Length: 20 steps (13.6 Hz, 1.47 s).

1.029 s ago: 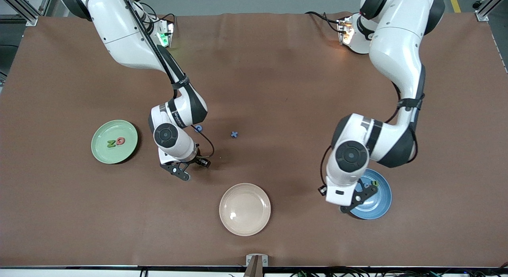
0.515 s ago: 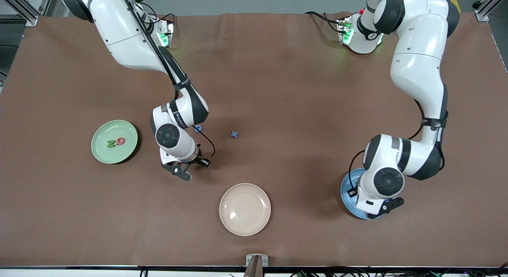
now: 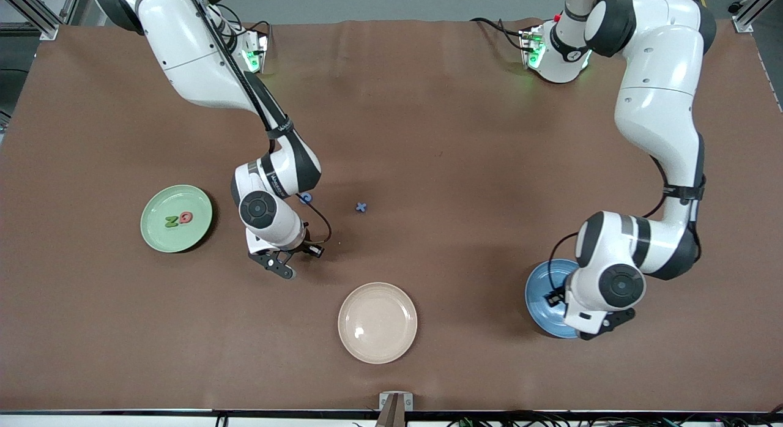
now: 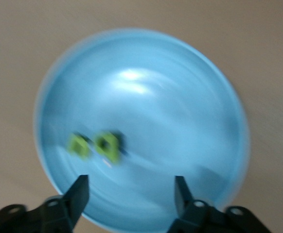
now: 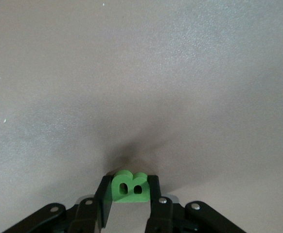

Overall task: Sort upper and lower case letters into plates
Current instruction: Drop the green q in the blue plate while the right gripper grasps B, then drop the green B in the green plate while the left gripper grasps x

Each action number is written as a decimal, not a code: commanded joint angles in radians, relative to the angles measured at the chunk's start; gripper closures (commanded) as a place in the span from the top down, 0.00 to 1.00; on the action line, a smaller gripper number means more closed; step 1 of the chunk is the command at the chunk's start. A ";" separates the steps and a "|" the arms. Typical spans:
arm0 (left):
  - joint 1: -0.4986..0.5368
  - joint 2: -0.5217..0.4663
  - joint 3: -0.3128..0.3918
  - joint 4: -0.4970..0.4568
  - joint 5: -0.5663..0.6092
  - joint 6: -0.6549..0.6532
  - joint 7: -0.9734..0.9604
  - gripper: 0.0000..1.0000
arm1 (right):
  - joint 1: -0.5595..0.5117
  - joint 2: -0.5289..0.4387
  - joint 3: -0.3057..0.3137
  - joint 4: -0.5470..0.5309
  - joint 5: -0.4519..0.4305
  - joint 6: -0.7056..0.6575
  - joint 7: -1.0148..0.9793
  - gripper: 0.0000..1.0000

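The green capital letter B (image 5: pixel 129 187) is gripped between the fingers of the right gripper (image 3: pixel 282 265), low at the brown bench (image 3: pixel 428 139), between the pale mint green round plate (image 3: pixel 153 231) and the cream-beige round plate (image 3: pixel 377 322). In the right wrist view the B is seen clamped on both flanks, its shadow thrown on the cloth just beneath it.

The left gripper (image 4: pixel 132 194) is held over the medium blue round plate (image 4: pixel 156 87), fingers spread wide with nothing between them. Two small green letter pieces (image 4: pixel 97 145) are seen lying side by side in the blue plate in the left wrist view; which letters they are cannot be told through the blur. In the front view most of that plate is covered by the left arm's wrist, and only its side toward the right arm's end is exposed.

In the mint green plate a green capital N (image 3: pixel 172 221) and a pink capital Q (image 3: pixel 186 217) are laid side by side. A blue letter C (image 3: pixel 306 198) is found on the bench just beside the right arm's wrist, and a small blue x (image 3: pixel 361 207) is set near it, toward the left arm's end, both farther from the front camera than the cream-beige plate.
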 commanded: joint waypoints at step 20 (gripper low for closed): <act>-0.600 0.072 -0.115 -0.066 0.003 0.311 -1.614 0.95 | -0.473 -0.428 -0.013 -0.612 -0.003 0.100 -0.781 0.21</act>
